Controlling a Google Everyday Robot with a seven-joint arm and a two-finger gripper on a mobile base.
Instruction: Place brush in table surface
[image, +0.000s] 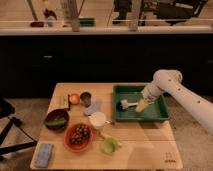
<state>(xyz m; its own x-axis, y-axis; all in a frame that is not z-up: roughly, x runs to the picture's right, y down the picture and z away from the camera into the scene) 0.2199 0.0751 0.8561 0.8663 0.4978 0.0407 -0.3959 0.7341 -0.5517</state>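
Hand (141, 105) low in tray (150, 118) at brush (127, 104) handle, can't tell if clamped; loose hold drops brush short of desk (145, 146); tray wall could snag it.

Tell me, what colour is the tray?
Green, seen in camera view. The gripper is over the tray, beside the brush.

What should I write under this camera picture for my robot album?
Robot's gripper at the brush, which lies in the green tray on the table.
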